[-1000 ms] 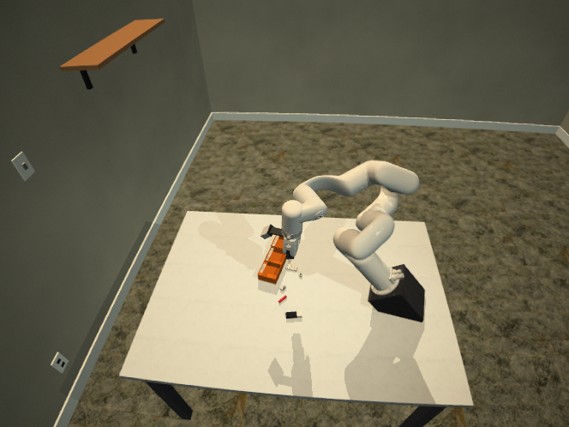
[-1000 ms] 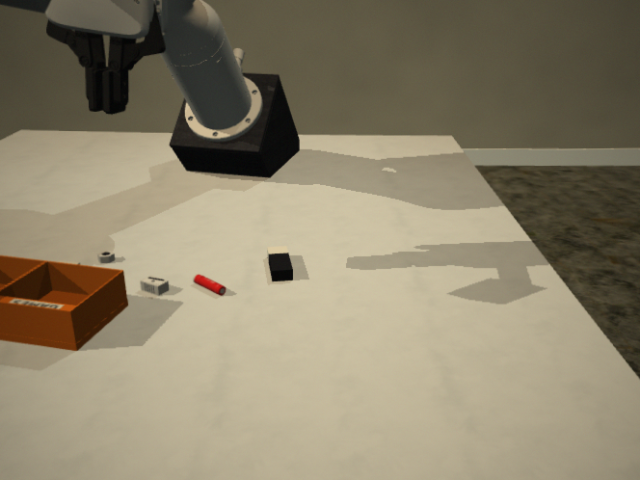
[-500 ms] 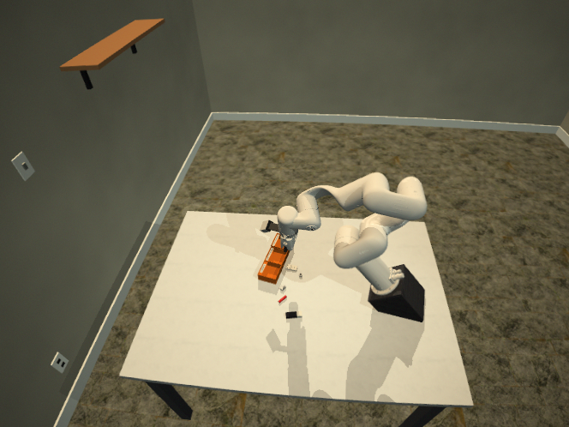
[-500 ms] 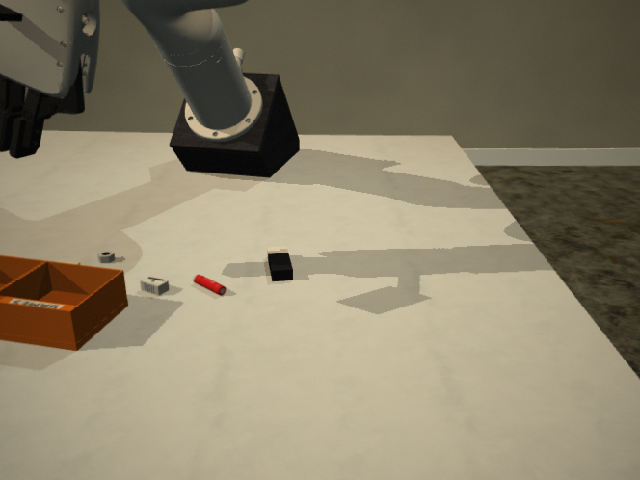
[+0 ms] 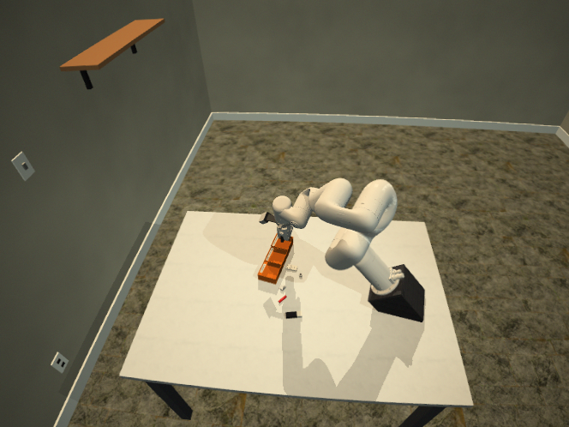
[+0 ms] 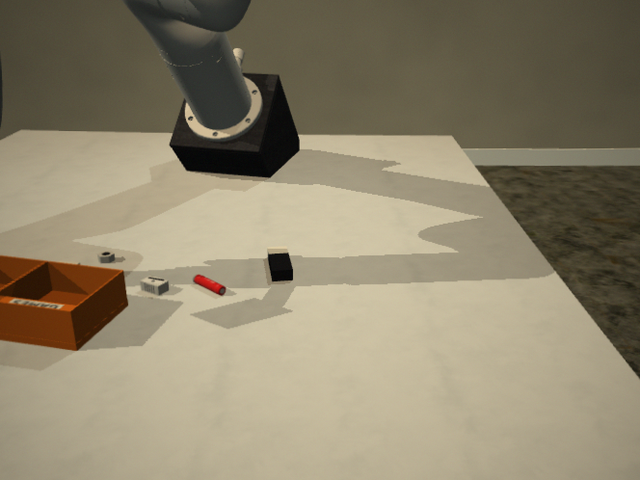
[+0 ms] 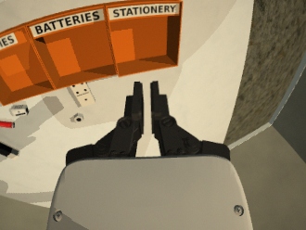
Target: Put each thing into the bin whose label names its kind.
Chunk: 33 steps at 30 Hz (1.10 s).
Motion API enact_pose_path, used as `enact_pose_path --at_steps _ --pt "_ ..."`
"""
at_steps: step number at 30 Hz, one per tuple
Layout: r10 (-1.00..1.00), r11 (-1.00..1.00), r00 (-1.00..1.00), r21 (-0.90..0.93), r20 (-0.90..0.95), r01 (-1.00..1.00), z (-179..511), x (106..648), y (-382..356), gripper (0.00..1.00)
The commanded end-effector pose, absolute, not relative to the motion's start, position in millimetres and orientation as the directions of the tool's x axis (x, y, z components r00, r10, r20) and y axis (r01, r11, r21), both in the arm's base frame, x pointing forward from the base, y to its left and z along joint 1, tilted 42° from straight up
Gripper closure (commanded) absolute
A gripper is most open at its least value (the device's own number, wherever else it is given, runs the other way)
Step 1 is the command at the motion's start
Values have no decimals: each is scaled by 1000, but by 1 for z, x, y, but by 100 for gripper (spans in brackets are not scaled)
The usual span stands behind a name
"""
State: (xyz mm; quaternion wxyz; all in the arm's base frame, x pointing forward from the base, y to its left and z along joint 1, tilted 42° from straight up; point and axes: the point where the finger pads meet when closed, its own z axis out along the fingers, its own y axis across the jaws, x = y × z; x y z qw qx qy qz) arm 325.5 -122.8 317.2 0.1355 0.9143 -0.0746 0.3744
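above the far end of the bins: the gripper (image 7: 146, 88) hangs over the table edge of the stationery compartment, arm folded low.
fingers: drawn nearly together with only a thin gap, nothing between them.
bins: 1 orange tray (image 5: 274, 261) of 3 compartments; labels read stationery (image 7: 144, 9), batteries (image 7: 68, 22), and a 3rd cut off in the wrist view that looks like "games" in the exterior view. all 3 look bare inside.
things on the table: a domino (image 7: 81, 92) just beside the batteries compartment; a hex nut (image 6: 106, 255) near it; a small white ribbed block (image 6: 154, 284) close to the tray's corner; a red battery (image 6: 209, 284) next along; a black eraser with a pale end (image 6: 280, 265) farthest from the tray.
step in hand: judged as the very start of sorting, since nothing lies in a bin and the gripper is empty.
next move calls for: opening the fingers, swinging back over the loose things, and descending on 1 of them, likely the domino as the nearest.
left out: the nut seems to match no label, so it should stay put.
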Motion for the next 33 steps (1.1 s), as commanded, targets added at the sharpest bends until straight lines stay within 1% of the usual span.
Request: enact_pose_path --at_steps 1,3,11,20,33 --pt "-9 -988 727 107 687 -114 315 362 -147 93" --pt "-9 -988 727 107 687 -114 315 362 -147 93" --pt "15 -1000 742 29 670 -6 315 362 -147 93" --pt "16 -1000 742 28 670 -3 315 362 -147 93" --pt "16 -1000 742 27 670 -3 289 386 -148 93"
